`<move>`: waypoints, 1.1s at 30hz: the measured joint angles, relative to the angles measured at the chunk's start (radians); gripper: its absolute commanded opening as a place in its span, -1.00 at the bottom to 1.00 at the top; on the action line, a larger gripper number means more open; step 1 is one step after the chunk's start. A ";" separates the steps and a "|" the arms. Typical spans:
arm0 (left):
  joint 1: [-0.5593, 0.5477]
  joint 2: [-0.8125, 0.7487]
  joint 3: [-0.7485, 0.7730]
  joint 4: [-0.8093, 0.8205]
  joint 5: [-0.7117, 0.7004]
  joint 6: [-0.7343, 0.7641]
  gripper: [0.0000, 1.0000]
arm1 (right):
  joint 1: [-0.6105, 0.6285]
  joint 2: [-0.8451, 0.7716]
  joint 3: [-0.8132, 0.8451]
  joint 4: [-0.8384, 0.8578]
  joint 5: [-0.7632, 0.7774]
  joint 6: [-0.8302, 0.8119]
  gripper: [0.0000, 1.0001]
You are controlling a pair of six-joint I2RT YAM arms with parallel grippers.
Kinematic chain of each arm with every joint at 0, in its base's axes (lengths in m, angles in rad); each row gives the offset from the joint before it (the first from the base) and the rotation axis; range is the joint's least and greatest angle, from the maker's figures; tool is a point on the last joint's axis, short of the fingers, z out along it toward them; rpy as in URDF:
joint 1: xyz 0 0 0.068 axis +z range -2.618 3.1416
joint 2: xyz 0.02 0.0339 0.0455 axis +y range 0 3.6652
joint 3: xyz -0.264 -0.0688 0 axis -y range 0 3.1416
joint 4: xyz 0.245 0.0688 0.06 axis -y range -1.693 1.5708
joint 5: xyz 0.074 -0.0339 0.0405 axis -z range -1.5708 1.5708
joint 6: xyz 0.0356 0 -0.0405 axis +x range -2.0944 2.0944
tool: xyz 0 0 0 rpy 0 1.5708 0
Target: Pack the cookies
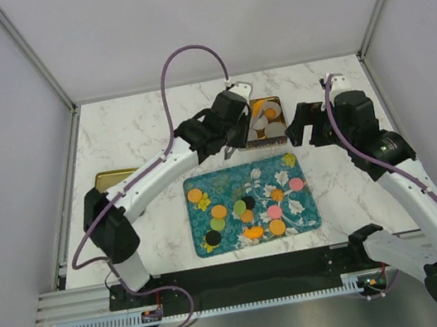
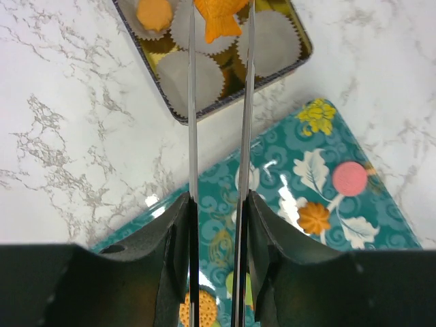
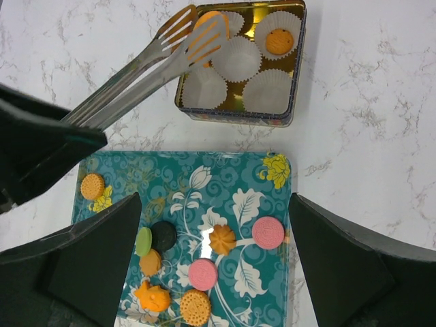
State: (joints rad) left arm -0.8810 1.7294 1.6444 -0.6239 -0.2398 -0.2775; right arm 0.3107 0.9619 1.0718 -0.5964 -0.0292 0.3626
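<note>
A gold lid (image 1: 108, 179) lies by the left edge of the marble table (image 1: 137, 127). The left gripper (image 1: 230, 132) is clamped on a pair of metal tongs (image 3: 136, 71). The tong tips pinch a fish-shaped orange cookie (image 2: 221, 20) above the tin (image 3: 235, 114), which stands toward the far edge at the centre. Most cookies (image 1: 247, 209) lie scattered on the teal floral tray (image 1: 309, 214) near the front edge. White paper cups (image 3: 238, 58) line the tin, and one cup holds a round orange cookie (image 3: 279, 41). The right gripper (image 1: 301, 129) hangs just right of the tin, fingers spread wide and holding nothing.
</note>
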 measured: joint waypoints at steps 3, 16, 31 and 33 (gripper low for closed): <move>0.036 0.086 0.049 0.000 0.002 0.018 -0.28 | 0.000 0.000 0.000 -0.005 0.000 0.000 0.96; 0.069 0.299 0.163 -0.010 0.005 0.063 -0.25 | 0.000 -0.001 0.000 -0.019 0.000 0.000 0.96; 0.079 0.322 0.177 -0.009 0.008 0.068 0.04 | 0.000 -0.005 0.000 -0.027 -0.002 0.000 0.96; 0.079 0.322 0.179 -0.008 0.010 0.070 0.04 | 0.000 -0.007 0.000 -0.029 -0.002 0.000 0.96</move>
State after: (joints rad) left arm -0.8017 2.0510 1.8233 -0.6323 -0.2298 -0.2073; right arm 0.3107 0.9546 1.0721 -0.6250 -0.0307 0.3622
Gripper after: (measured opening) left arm 0.516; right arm 0.982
